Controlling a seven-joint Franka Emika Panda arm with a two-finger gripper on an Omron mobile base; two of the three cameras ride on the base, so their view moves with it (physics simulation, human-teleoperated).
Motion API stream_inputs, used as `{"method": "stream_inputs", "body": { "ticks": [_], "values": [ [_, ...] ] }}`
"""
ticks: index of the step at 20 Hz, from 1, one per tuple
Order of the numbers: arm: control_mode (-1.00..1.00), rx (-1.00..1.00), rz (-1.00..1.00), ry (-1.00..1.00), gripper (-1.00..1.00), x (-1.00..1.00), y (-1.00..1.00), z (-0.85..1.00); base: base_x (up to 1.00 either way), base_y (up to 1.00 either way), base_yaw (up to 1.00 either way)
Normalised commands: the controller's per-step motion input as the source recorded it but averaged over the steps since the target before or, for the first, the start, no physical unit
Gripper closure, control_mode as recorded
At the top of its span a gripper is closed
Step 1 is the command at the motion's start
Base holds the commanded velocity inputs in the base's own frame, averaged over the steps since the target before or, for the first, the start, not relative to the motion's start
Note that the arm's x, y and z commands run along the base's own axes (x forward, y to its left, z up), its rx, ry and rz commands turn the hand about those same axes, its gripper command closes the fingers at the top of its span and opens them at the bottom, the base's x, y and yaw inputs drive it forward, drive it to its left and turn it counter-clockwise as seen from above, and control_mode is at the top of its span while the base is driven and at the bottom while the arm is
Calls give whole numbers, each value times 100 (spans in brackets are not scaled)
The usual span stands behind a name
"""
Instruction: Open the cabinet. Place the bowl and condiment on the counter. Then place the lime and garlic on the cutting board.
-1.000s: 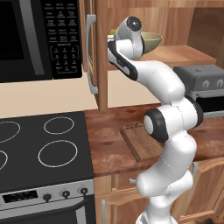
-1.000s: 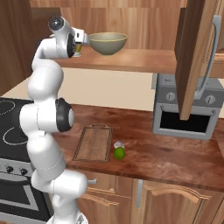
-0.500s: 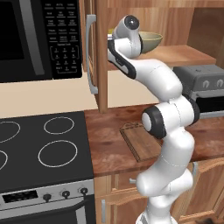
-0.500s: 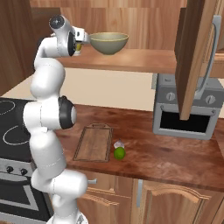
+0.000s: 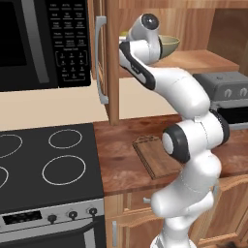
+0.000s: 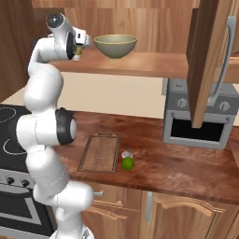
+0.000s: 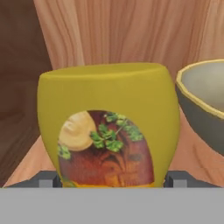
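Yellow condiment (image 7: 107,127) w/ red-brown label, olive-beige bowl (image 6: 115,45), green lime (image 6: 127,163)

Condiment (image 7: 108,131) smooth matt yellow plastic; bowl (image 6: 115,45) glazed; cabinet (image 6: 205,56), counter (image 6: 186,161) grained wood.

Base views flank arm, hand view close on condiment (image 7: 109,127)

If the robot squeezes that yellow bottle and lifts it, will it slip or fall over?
The yellow bottle looks smooth and rounded, so it might slip a little between the fingers beside it. It is held between the gripper's fingers, so a sideways nudge would probably not tip it against the bowl next to it.
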Motion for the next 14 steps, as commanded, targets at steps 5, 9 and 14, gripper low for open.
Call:
{"method": "stream_inputs", "body": {
  "ticks": [5,9,14],
  "values": [
    [-100,13,0,-13,100,-100,-6,-39,0,0,0],
    [-100,15,0,-16,100,-100,-33,-22,0,0,0],
    [-100,12,2,-14,100,-100,-37,-14,0,0,0]
  ]
}}
